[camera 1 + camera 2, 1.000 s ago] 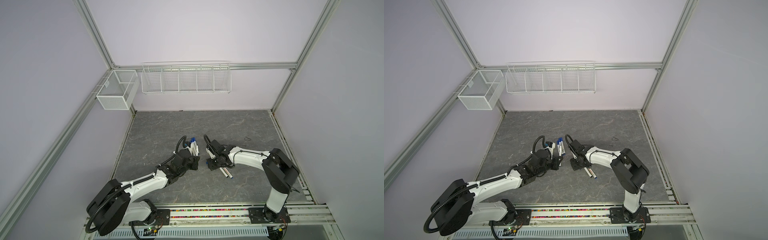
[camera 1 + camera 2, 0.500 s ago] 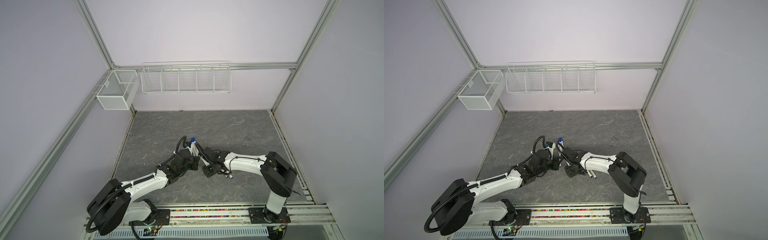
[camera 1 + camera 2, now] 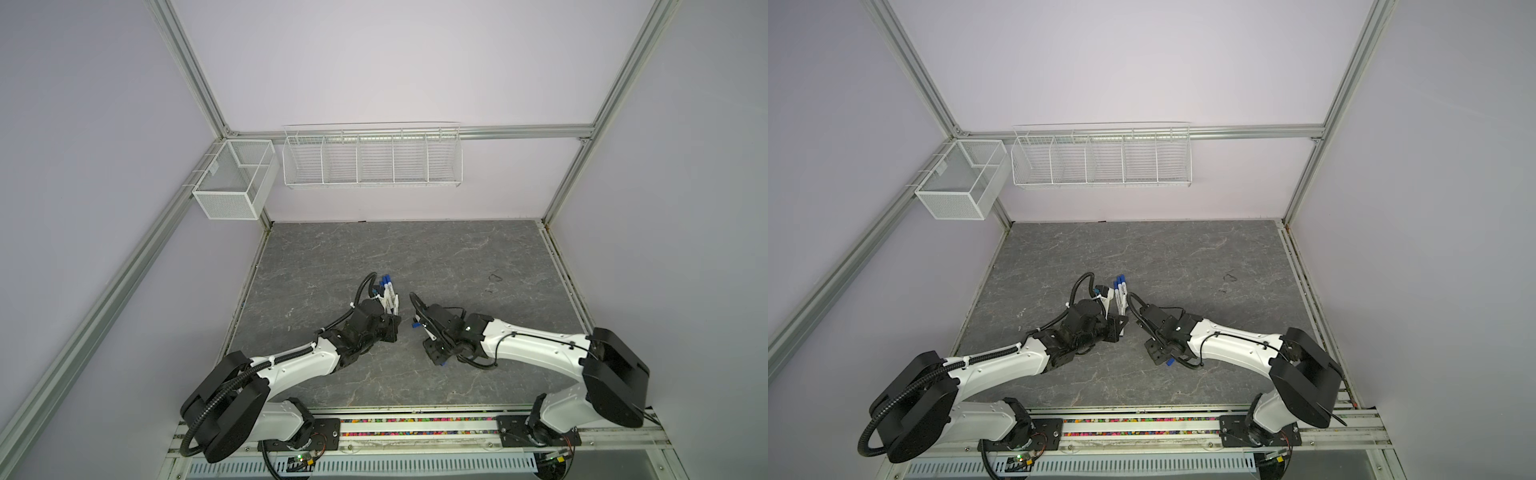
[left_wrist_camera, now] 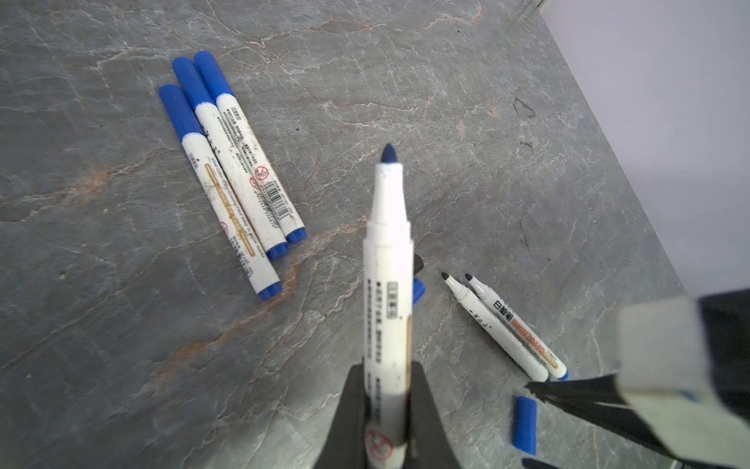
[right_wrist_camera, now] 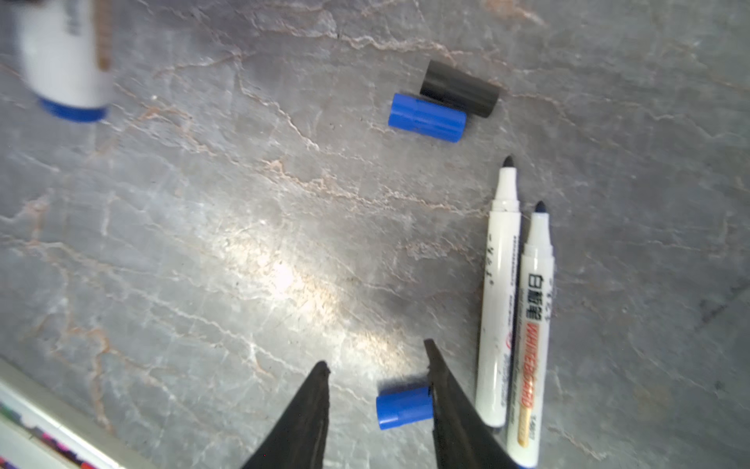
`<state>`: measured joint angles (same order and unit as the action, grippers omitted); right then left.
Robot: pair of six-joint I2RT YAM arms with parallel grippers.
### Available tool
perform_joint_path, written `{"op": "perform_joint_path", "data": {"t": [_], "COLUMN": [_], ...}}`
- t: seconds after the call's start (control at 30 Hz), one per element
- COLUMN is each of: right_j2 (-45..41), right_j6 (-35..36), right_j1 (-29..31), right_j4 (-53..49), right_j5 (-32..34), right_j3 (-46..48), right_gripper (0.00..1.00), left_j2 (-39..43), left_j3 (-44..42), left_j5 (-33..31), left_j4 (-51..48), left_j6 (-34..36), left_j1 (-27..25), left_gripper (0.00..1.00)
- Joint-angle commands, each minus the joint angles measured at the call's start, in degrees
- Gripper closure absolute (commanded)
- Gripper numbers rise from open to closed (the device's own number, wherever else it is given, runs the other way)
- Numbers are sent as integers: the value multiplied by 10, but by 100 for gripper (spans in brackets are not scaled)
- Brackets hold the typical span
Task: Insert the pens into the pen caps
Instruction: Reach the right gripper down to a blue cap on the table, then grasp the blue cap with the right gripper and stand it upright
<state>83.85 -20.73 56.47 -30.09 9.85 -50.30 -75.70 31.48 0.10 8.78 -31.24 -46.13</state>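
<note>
My left gripper (image 4: 387, 373) is shut on an uncapped white pen (image 4: 387, 284) whose blue tip points away from the wrist. Three capped pens (image 4: 235, 178) lie side by side on the table, also visible in a top view (image 3: 390, 296). Two uncapped pens (image 5: 499, 300) lie together beside my right gripper (image 5: 375, 353). It stands open low over the table, with a blue pen cap (image 5: 401, 406) lying between its jaws against one finger. Another blue cap (image 5: 426, 117) and a black cap (image 5: 458, 88) lie farther off. In both top views the grippers face each other, left (image 3: 392, 328) and right (image 3: 432, 353).
The grey marbled table (image 3: 415, 257) is walled on three sides by lilac panels. A wire basket (image 3: 372, 158) and a mesh box (image 3: 235, 183) hang at the back. A rail (image 3: 415, 428) with the arm bases runs along the front edge.
The right gripper swung in toward the left gripper, then drew back toward the front edge and now sits around a blue cap. The left arm with its pen has stayed put.
</note>
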Motion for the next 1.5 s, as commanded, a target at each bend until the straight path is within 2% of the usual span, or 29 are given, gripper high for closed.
{"op": "perform_joint_path", "data": {"t": [0.0,0.1,0.3,0.5,0.63,0.9,1.47], "right_j2": [-24,-56,-122,-146,-133,-75,45], "right_j6": [-26,-51,-115,-144,-149,-119,-129], "right_j1": [3,3,1,-26,-60,-69,-13], "right_j4": [-44,-54,-86,-52,-28,-33,-73], "right_j5": [-10,-45,-59,-99,-121,-92,-13], "right_j3": [43,83,142,179,193,152,92], "right_gripper": [57,56,52,49,50,53,71], "left_j2": [-9,-13,-15,-16,-16,-17,-12], "left_j3": [6,6,3,-1,0,4,4], "left_j5": [9,11,15,16,17,18,17], "left_j4": [15,20,26,31,30,26,21], "left_j6": [-4,-4,-4,-7,-7,-7,-4], "left_j1": [0,0,0,0,0,0,0], "left_gripper": [100,100,100,100,100,100,100]}}
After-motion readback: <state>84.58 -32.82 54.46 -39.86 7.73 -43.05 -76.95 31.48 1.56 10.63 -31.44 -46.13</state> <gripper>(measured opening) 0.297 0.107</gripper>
